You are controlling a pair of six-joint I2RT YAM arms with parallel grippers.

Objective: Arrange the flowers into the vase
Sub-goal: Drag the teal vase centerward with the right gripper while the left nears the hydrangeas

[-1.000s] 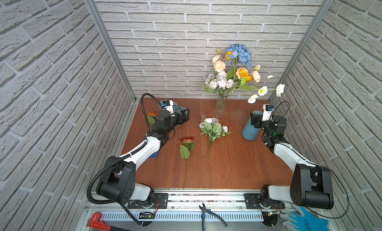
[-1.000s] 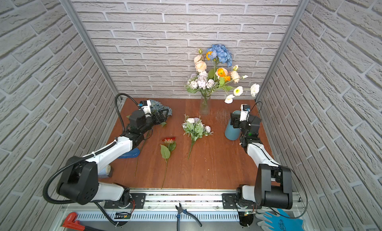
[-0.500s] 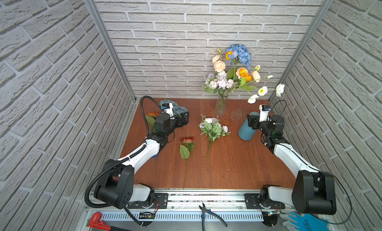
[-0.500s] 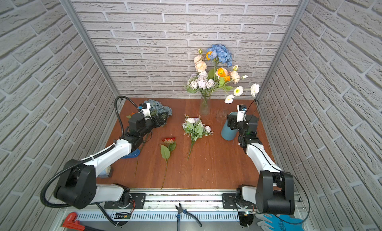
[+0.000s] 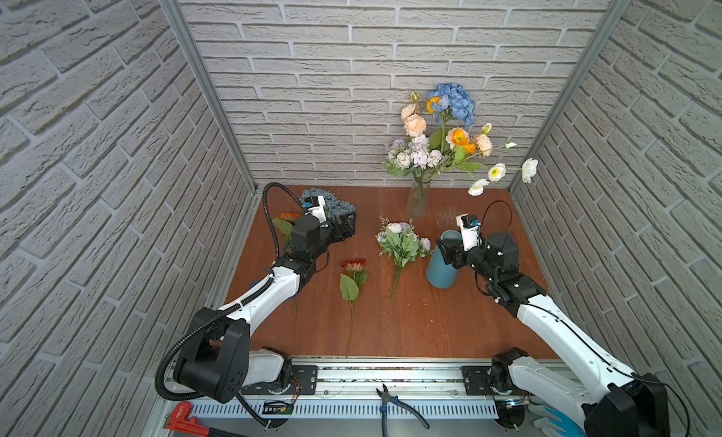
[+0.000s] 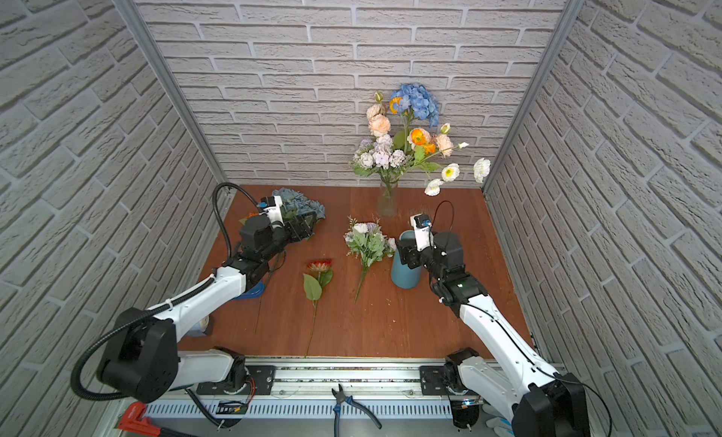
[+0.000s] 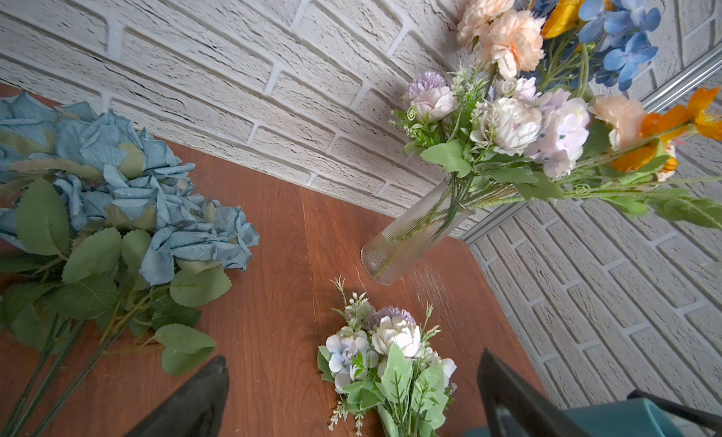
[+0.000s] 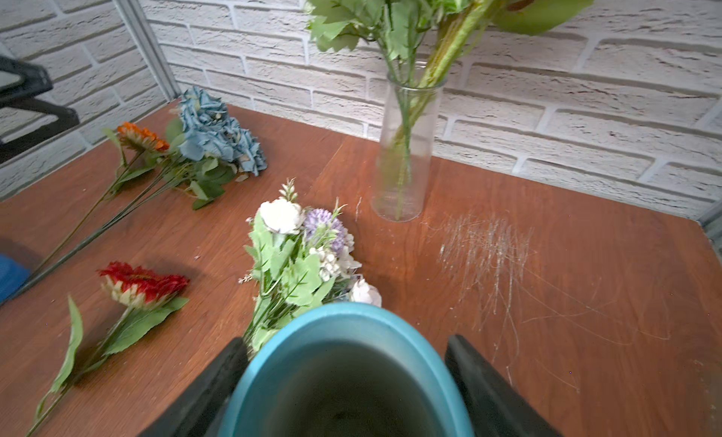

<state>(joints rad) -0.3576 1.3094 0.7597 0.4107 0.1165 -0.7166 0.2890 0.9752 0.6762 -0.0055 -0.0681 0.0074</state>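
Brick-walled, the surface is being occupied by flowers. A teal vase is being gripped by the right claw; the left claw is being held open.

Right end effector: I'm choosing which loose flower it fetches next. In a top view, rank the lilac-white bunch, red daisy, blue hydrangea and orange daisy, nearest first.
From the right end effector, gripping the teal vase:
1. lilac-white bunch, beside it, mid-table.
2. red daisy, left of centre.
3. blue hydrangea, back left.
4. orange daisy, far left.
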